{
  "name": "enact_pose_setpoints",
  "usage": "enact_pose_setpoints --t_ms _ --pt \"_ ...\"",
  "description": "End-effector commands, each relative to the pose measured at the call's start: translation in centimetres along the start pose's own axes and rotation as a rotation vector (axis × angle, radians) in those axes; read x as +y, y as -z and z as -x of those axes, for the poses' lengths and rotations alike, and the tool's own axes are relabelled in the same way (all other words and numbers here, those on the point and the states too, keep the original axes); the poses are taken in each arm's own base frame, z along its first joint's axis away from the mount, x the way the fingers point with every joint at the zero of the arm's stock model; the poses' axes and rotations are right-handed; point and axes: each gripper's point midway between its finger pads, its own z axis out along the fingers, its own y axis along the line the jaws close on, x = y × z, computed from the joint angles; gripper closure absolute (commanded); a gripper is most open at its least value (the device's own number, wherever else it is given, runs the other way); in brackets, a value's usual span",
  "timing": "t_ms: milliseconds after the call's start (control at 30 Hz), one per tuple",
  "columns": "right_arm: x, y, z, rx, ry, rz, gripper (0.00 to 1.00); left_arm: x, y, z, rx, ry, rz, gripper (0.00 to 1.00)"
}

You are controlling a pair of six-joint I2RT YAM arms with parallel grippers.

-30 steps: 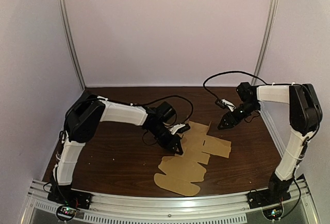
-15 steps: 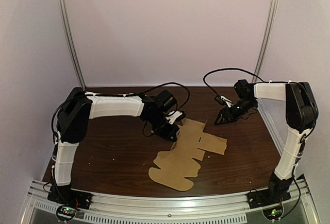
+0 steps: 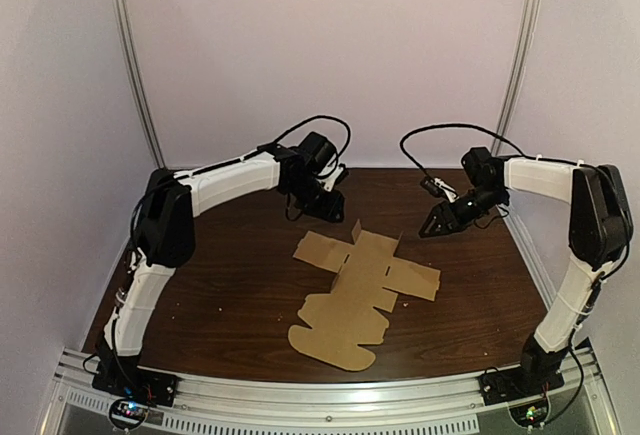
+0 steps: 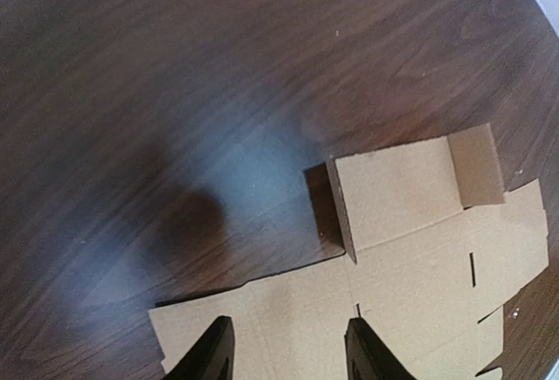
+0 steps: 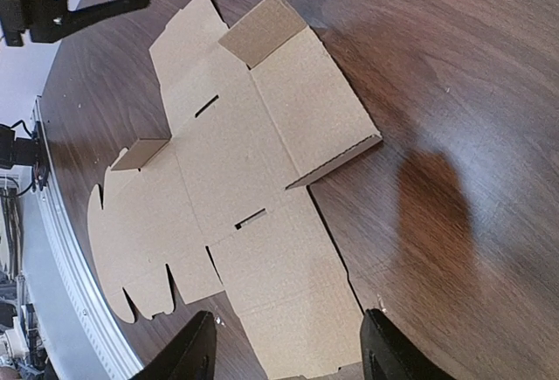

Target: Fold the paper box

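Evidently the folding has barely begun: the paper box point(image 3: 365, 290) lies as an unfolded blank in the middle of the surface point(image 3: 220, 295), nearly all of its panels flat. Only a few small flaps stand up, and the right wrist view shows one side panel point(image 5: 336, 163) lifted slightly at its edge.

The left fingers point(image 3: 330, 203) hover beyond the far left corner of the blank, clear of it. In the left wrist view they point(image 4: 218, 354) are spread apart with nothing between them, the cardboard below. The right fingers point(image 3: 437, 225) hang off the far right side, also apart from the box. Their own camera shows them point(image 5: 199, 354) parted and empty, looking down on the blank.

The step in hand appears to be the approach to a first fold. The next move probably calls for one arm to come down and pin the central panel while the other slips under a side panel and raises it along its crease. With thin, light cardboard, the blank would likely slide on the smooth wood unless it is held down.
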Motion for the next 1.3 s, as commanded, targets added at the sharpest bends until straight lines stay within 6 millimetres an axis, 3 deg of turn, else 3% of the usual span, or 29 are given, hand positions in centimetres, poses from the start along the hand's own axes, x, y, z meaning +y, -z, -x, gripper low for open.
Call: enact_pose_setpoints --t_ms 0,333,667,733,833,1067,1267 --pt "0.4 0.3 -0.7 0.003 0.0 0.004 0.43 -2.5 -2.9 -2.8 0.103 -0.009 -0.123 0.53" --pt "0.3 -0.3 -1.1 0.01 -0.014 0.027 0.43 -3.7 -5.4 -2.8 0.077 0.029 -0.172 0.51" --pt "0.5 -0.2 -1.2 0.01 -0.008 0.031 0.43 -2.4 -8.3 -1.8 0.032 0.119 -0.093 0.52" --pt "0.5 -0.3 -1.3 0.013 -0.008 0.03 0.43 -2.6 -8.8 -1.6 0.027 0.129 -0.109 0.56" --pt "0.4 -0.3 -1.3 0.014 -0.009 0.03 0.43 -3.1 -9.1 -1.0 0.011 0.139 -0.132 0.72" --pt "0.3 -0.5 -1.4 0.016 -0.02 0.035 0.43 -3.7 -7.4 0.9 -0.056 0.14 -0.146 1.0" --pt "1.7 0.4 -0.8 -0.004 -0.039 0.062 0.44 -3.3 -3.1 3.3 -0.174 0.146 -0.097 1.0"
